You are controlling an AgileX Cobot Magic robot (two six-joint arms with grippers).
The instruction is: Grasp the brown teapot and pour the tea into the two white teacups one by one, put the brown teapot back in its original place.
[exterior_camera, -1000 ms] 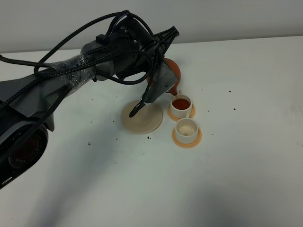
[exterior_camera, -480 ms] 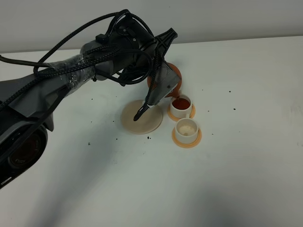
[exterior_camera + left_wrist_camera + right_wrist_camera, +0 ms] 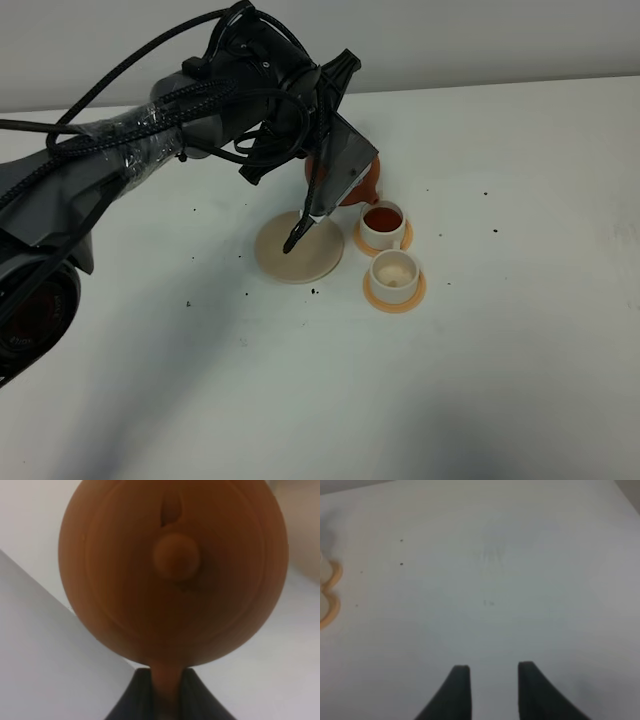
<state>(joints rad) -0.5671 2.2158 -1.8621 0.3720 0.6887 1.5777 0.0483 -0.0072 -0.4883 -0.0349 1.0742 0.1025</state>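
My left gripper [image 3: 330, 195] is shut on the handle of the brown teapot [image 3: 364, 180] and holds it tilted in the air, just behind the far white teacup [image 3: 382, 222]. That cup holds red tea. The near white teacup [image 3: 394, 270] looks white inside. The cream saucer [image 3: 300, 255] lies bare to the left of the cups, under the gripper. In the left wrist view the teapot [image 3: 172, 570] fills the picture, lid knob facing the camera, its handle between the fingers [image 3: 131, 702]. My right gripper [image 3: 491, 687] hovers over bare table with a narrow gap between its fingers and nothing in it.
Each cup stands on an orange coaster [image 3: 410, 296]; the coasters' edges [image 3: 331, 592] show at the border of the right wrist view. The white table [image 3: 520, 360] carries small dark specks. The left arm and its cables [image 3: 150, 130] span the back left.
The left arm has shifted a little, keeping the teapot tilted with its spout at the far cup. The right gripper has stayed still.
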